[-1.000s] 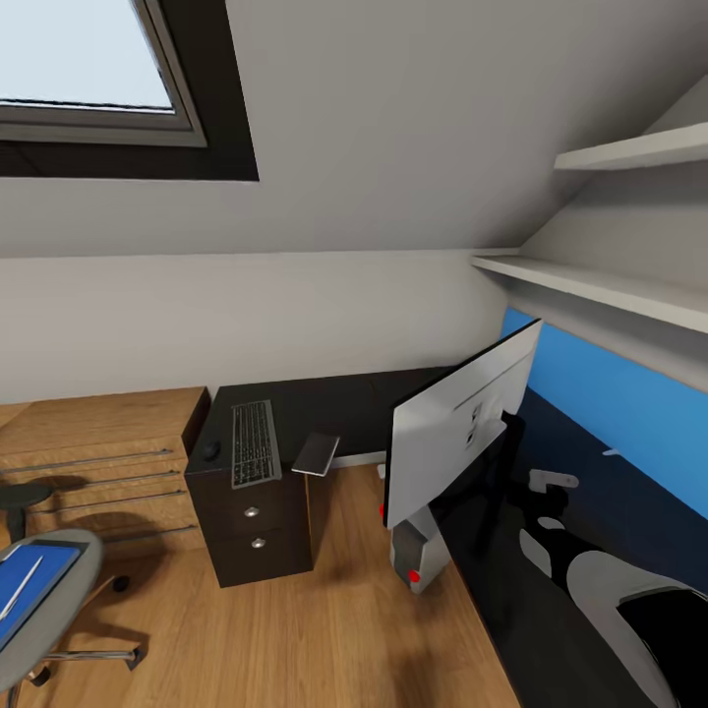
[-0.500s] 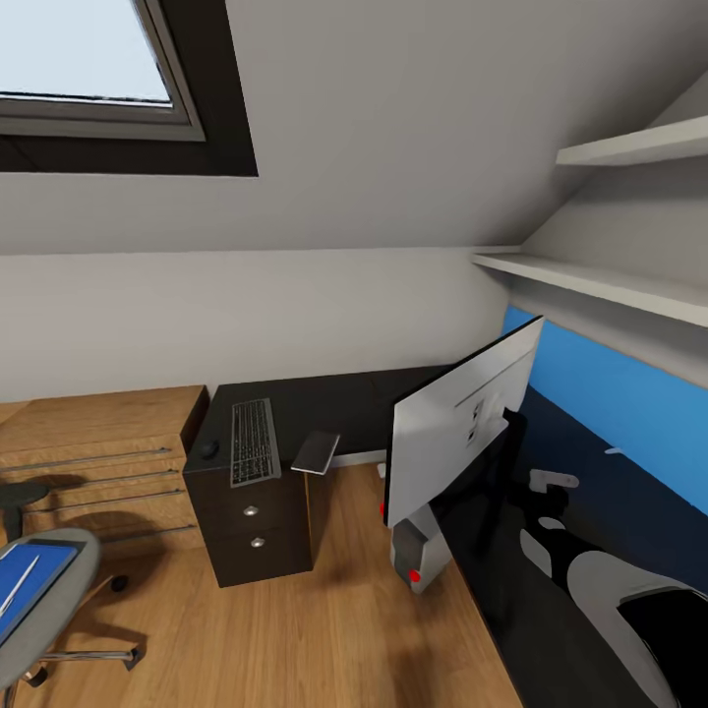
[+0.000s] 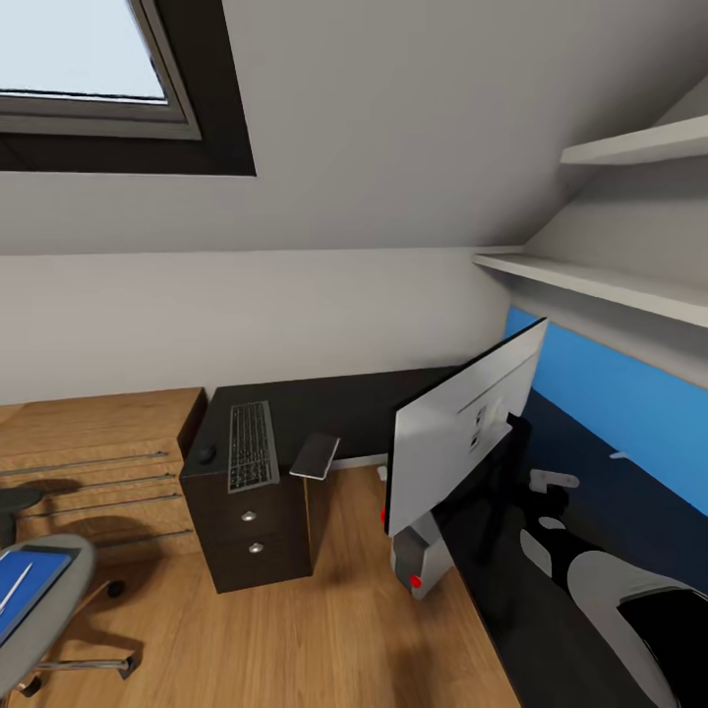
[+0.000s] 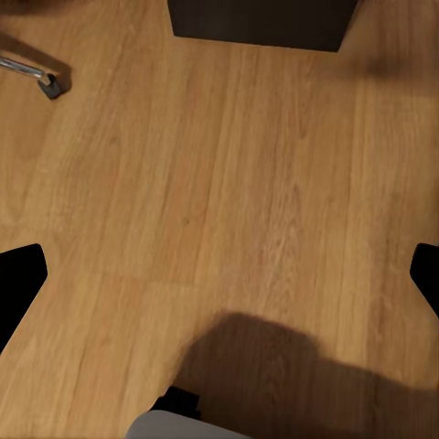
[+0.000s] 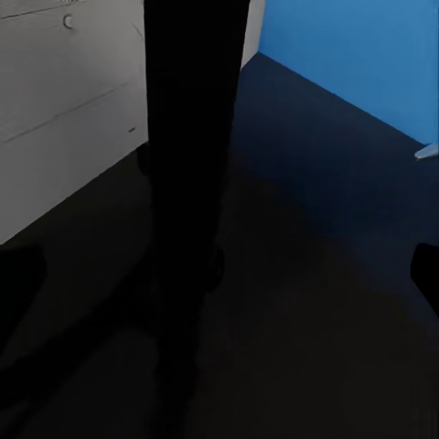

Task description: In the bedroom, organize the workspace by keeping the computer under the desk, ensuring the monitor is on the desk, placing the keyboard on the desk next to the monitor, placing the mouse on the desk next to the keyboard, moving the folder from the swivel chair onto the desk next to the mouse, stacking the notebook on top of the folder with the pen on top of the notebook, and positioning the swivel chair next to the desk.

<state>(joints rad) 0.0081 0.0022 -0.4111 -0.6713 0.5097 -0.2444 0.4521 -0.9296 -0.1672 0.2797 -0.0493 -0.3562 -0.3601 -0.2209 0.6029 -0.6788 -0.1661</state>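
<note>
Head view: the glossy black desk (image 3: pixel 393 393) carries the thin monitor (image 3: pixel 462 438) at centre right, with the slim keyboard (image 3: pixel 253 444), round mouse (image 3: pixel 206 454) and grey notebook (image 3: pixel 315 456) at centre left. The computer (image 3: pixel 413 565) stands beneath. The blue folder (image 3: pixel 25 590) and pen (image 3: pixel 12 588) lie on the swivel chair (image 3: pixel 49 610) at lower left, not yet moved.

Left wrist view: grained wood floor (image 4: pixel 229 183); the left pincer's fingertips stand wide apart at the frame edges, empty.

Right wrist view: the monitor's black stand over the desk; the right pincer is open and empty.
</note>
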